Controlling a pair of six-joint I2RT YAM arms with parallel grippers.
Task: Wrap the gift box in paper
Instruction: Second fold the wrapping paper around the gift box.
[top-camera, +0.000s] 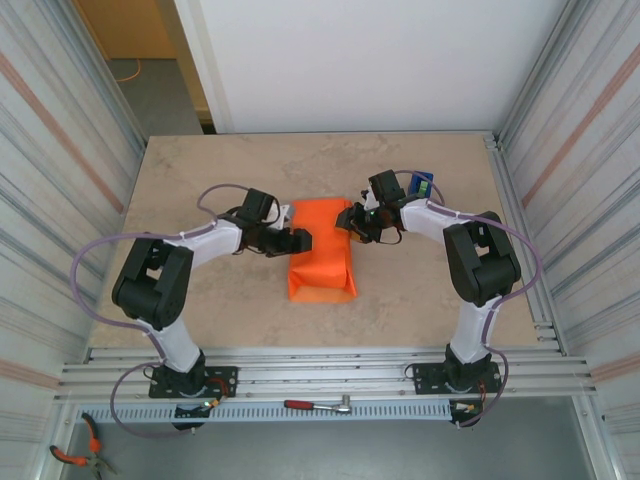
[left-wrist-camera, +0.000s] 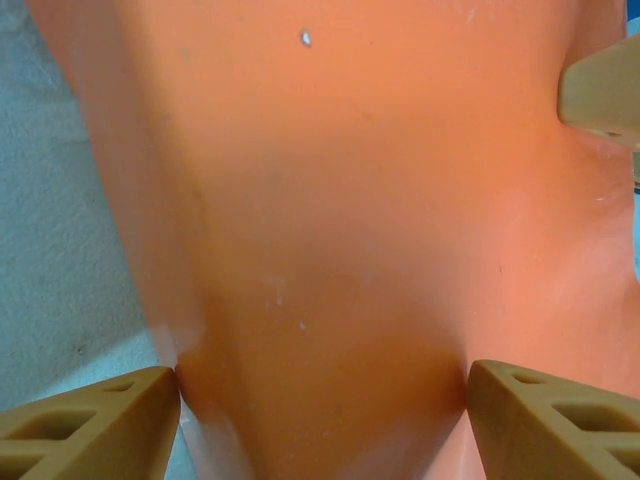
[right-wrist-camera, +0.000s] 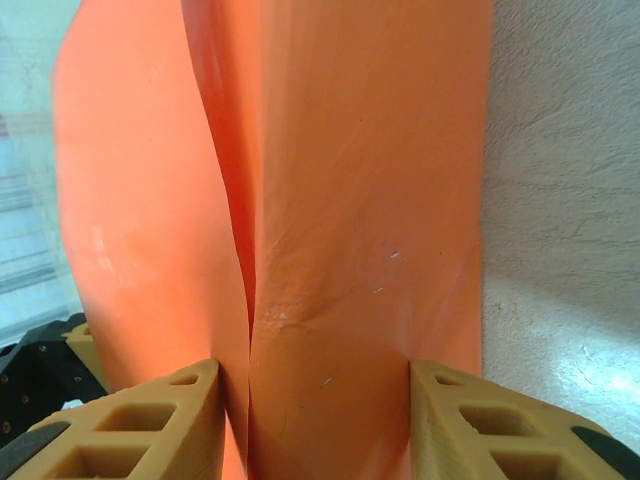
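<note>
Thin matte orange paper sheet (top-camera: 322, 255): judged light, soft, crease-prone; take at folded edges. Right gripper (right-wrist-camera: 313, 375) half-closed, clamping a fold. Left gripper (left-wrist-camera: 322, 372) wide astride paper; grip unclear.

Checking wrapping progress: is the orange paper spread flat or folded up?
Folded. The paper lies as a narrow bundle on the table, and the right wrist view shows one flap overlapping another along a seam.

Corrugated metal walls (top-camera: 60, 150), beige stone-look tabletop (top-camera: 200, 170).
</note>
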